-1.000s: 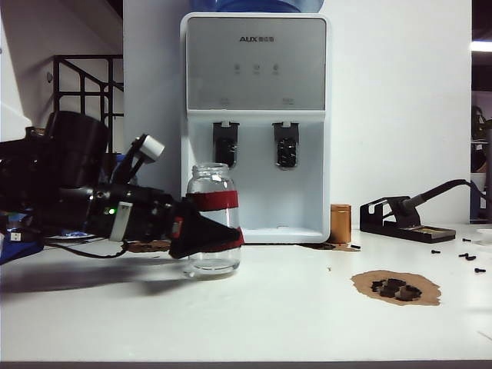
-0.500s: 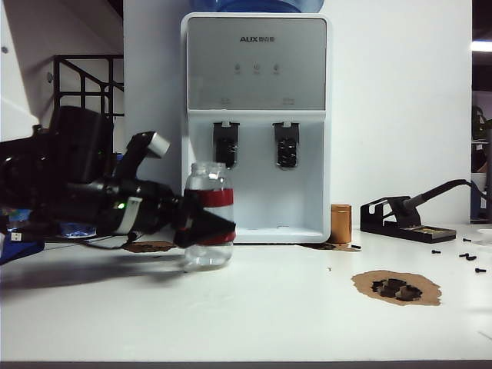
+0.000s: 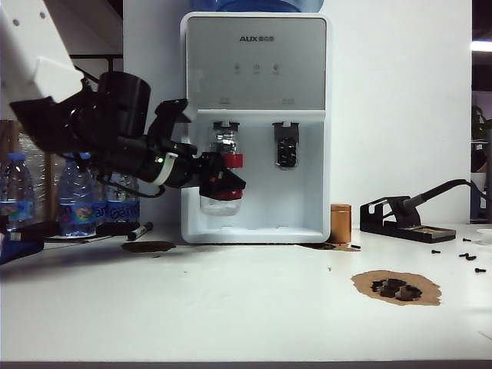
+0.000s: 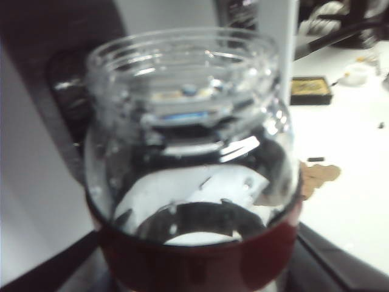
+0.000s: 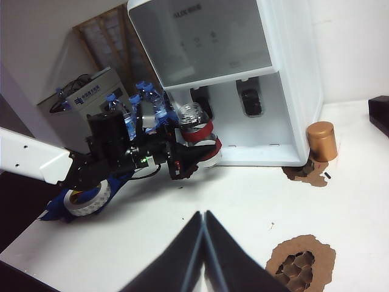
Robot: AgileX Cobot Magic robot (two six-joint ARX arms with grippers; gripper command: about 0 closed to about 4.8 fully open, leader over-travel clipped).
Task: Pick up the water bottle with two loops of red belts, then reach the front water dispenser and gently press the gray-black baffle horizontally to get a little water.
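Water bottle with two red bands sits left of centre in the exterior frame, lifted clear of the white bench and gripped around its body by the jaws of the left gripper. Its open neck is just in front of the gray-black baffle in the alcove of the water dispenser; contact cannot be judged. Lower centre of the right wrist frame, the right gripper hangs above the bench, jaws pressed together and empty.

The white counter carries the water dispenser at its back edge, a copper canister beside it, and a soldering stand toward the right edge.
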